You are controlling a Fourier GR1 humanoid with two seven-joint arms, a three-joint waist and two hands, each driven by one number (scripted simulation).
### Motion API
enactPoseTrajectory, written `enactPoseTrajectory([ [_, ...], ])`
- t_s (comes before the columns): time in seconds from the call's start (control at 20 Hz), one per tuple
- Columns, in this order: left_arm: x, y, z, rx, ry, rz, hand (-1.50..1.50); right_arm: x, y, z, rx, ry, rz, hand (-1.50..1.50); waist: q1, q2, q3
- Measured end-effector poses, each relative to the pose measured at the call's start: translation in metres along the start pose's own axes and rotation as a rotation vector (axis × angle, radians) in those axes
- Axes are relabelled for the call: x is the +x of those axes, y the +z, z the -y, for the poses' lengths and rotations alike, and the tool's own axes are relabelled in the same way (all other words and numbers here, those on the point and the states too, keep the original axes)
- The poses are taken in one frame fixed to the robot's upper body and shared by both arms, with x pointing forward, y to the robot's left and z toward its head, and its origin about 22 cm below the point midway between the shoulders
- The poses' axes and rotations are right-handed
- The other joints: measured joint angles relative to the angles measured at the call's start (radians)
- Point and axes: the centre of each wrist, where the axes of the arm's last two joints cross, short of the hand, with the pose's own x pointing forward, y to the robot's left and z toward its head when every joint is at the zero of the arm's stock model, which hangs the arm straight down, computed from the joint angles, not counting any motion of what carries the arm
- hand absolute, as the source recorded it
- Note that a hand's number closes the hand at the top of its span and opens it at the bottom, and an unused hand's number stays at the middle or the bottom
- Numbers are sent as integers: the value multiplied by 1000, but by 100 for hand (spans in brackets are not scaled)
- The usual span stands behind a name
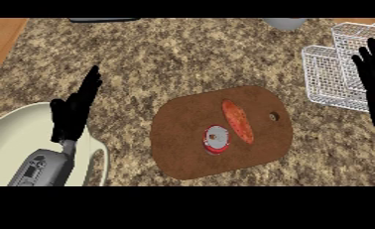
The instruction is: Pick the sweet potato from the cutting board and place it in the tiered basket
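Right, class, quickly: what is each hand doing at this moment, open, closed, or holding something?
Left hand: open, fingers straight, holding nothing, over the counter left of the cutting board.
Right hand: open, holding nothing, at the right edge by the basket.

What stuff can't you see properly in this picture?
- Right hand: head view's right edge cuts it off.
- Tiered basket: cut by the right edge, partly behind that hand.
- Grey things at the top edge: mostly cut off.
- Round red thing on the cutting board: too small to name.
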Motion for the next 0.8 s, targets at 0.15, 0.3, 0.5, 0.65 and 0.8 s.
enactPoseTrajectory([
  [0.15, 4, -1, 11, -49, 6, 29, 0, -8, 0, -33, 83, -19, -31, -150, 29, -2, -9],
  [0.3, 9, -2, 27, -130, 29, 78, 0, -13, 0, -91, 243, -53, -72, -150, 74, 3, -14],
  [0.5, 5, 5, 51, -210, 80, 84, 0, -30, 7, -160, 346, -10, -125, -150, 94, 5, -17],
  [0.65, -3, 10, 50, -225, 98, 80, 0, -41, 14, -206, 399, -69, -85, -150, 80, 1, -16],
  [0.8, -7, 17, 50, -225, 115, 74, 0, -29, 11, -222, 442, -19, -4, -150, 62, -4, -16],
])
